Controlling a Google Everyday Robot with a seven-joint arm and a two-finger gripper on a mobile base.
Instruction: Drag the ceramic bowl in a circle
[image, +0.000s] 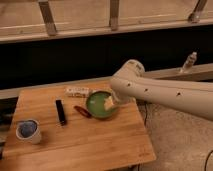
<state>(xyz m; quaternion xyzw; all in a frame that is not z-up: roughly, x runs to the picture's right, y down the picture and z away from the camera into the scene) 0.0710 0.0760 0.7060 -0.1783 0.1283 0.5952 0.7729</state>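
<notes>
The ceramic bowl (99, 106), round, shallow and glossy green, sits on the wooden table (80, 142) right of centre, towards the back. My white arm reaches in from the right. The gripper (110, 103) hangs well above the bowl's right half, with its pale tip seen against the green inside near the rim. It stands open and nothing is lifted. The arm's wrist hides the bowl's far right edge.
A small red-brown object (82, 111) lies against the bowl's left side. A black bar (60, 112) lies further left, with a white packet (77, 91) behind it. A white cup with a blue inside (28, 131) stands front left. A bottle (189, 61) stands on the ledge at right.
</notes>
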